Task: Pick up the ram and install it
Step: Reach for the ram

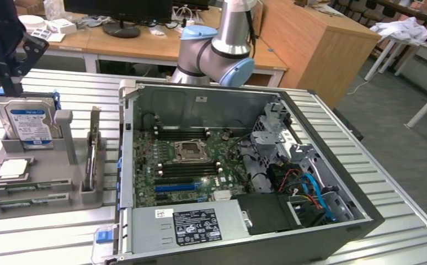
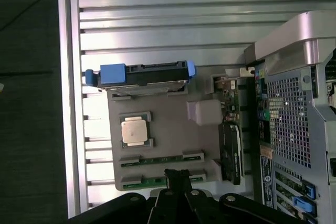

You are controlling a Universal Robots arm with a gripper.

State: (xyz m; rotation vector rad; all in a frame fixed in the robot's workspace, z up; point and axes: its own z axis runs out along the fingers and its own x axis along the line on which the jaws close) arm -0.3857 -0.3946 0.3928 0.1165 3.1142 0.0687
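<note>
The end effector (image 1: 10, 83) hangs above the grey tray (image 1: 66, 193), on the ram's side of the upright hard drive (image 1: 28, 124), its fingers together and gripping nothing. The ram (image 2: 157, 181) stands on its long edge in a slot at the tray's edge, with a second green stick (image 2: 160, 158) in the slot beside it; in the wrist view the fingertips seem to sit just over it. The tray rests on the counter (image 1: 52, 232), at the exterior view's left of the open computer case (image 1: 198, 102).
</note>
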